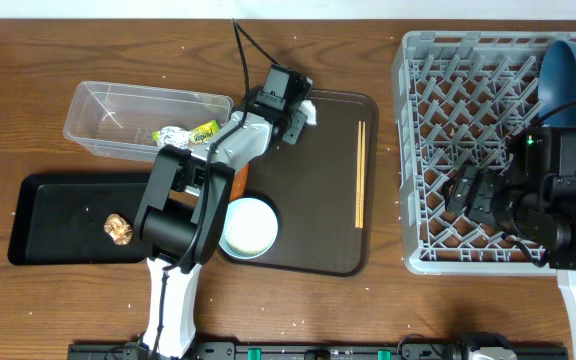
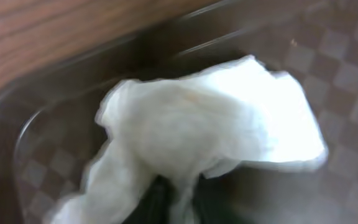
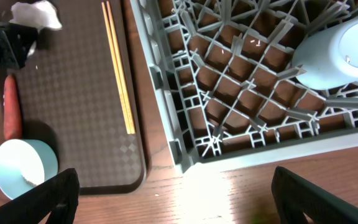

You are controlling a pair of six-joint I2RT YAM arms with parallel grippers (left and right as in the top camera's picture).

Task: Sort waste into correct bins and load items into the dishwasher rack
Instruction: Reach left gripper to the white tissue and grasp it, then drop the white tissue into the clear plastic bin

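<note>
The crumpled white tissue (image 2: 216,124) lies at the back left corner of the dark brown serving tray (image 1: 318,230). It also shows in the overhead view (image 1: 311,112). My left gripper (image 2: 176,202) is shut on its lower fold. The green-and-silver wrapper (image 1: 188,132) lies in the clear tub (image 1: 108,105). The brown food lump (image 1: 118,228) lies in the black tray (image 1: 58,235). The carrot (image 3: 11,106), white bowl (image 1: 248,226) and chopsticks (image 1: 360,175) are on the serving tray. The blue plate (image 1: 571,70) and an upturned cup (image 3: 334,53) stand in the grey rack (image 1: 418,150). My right gripper (image 3: 188,205) is open and empty at the rack's front left corner.
Loose rice grains (image 1: 183,45) are scattered on the wooden table. The left arm (image 1: 183,210) stretches over the serving tray's left edge. The right arm (image 1: 558,190) covers the rack's front right part.
</note>
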